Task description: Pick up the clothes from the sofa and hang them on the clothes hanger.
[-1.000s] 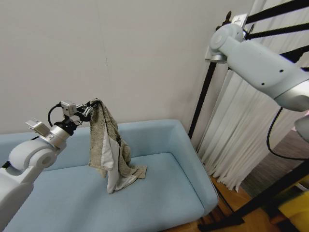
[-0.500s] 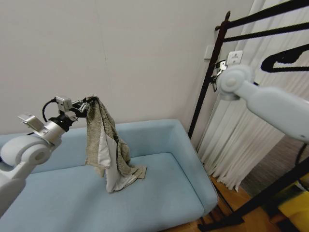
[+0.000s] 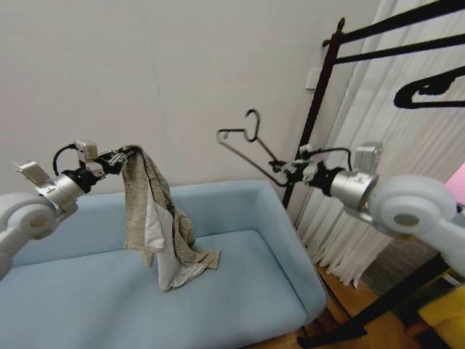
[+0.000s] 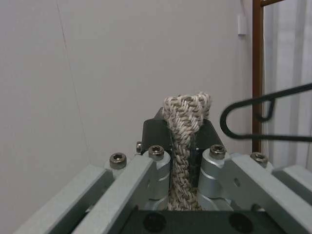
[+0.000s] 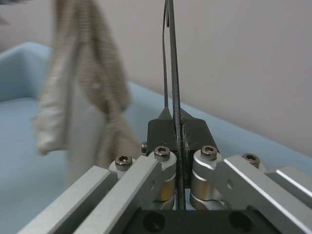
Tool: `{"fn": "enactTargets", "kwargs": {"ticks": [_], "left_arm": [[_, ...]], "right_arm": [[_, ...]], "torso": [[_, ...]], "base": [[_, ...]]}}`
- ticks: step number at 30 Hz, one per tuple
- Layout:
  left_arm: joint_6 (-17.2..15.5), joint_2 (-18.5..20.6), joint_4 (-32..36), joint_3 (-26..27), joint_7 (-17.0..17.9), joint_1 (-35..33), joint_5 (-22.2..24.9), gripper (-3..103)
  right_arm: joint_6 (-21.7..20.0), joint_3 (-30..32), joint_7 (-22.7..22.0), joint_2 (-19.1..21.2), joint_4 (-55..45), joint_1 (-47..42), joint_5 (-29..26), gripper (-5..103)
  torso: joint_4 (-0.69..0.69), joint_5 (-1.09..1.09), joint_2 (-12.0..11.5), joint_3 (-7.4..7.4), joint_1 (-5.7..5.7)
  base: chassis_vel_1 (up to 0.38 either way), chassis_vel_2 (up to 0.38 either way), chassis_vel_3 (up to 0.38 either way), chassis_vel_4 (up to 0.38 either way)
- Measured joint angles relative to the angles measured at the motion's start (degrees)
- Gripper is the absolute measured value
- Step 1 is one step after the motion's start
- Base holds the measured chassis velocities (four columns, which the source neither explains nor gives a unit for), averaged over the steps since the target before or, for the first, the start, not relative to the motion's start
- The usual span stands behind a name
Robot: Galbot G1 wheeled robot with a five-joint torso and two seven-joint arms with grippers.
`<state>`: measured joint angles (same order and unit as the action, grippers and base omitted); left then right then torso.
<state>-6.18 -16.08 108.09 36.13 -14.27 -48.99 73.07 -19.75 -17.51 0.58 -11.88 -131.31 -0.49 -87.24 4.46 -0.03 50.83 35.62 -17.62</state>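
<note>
Right tool (image 3: 287, 168) swung in clamping hanger (image 5: 174, 63) — garment (image 3: 149, 203) clamped in left tool (image 3: 121, 154), apart from hanger.

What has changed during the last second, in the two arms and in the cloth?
The right gripper came down from high beside the rack and swung toward the middle, above the sofa; its jaws now carry a black hanger. The left gripper shifted slightly left, jaws shut on the knitted garment. Unchanged: the garment's lower end lies on the sofa.
</note>
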Motion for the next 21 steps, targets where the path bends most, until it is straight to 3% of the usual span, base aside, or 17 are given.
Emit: {"fn": "enactTargets", "kwargs": {"ticks": [2,7,21], "left_arm": [[-0.04,1.97,-0.31,0.2,-0.25,-0.14,0.54,6],[-0.05,4.91,-0.78,0.25,-0.34,0.1,1.4,6],[-0.05,7.75,0.67,0.54,-0.28,0.87,2.65,6]], "right_arm": [[1.04,-0.19,3.86,-1.48,-1.07,-1.14,1.42,2],[2.54,-0.31,5.33,-3.89,-2.68,-4.05,4.04,2],[3.3,-0.96,0.7,-11.3,-3.15,-10.58,11.8,2]], "torso": [[0.0,0.01,0.0,0.0,0.0],[0.0,0.01,-0.01,0.01,-0.01],[0.01,0.03,-0.01,0.01,-0.01]], "base": [[0.0,0.0,0.0,0.0],[0.0,0.0,0.0,0.0],[0.0,0.0,0.0,0.0]]}}
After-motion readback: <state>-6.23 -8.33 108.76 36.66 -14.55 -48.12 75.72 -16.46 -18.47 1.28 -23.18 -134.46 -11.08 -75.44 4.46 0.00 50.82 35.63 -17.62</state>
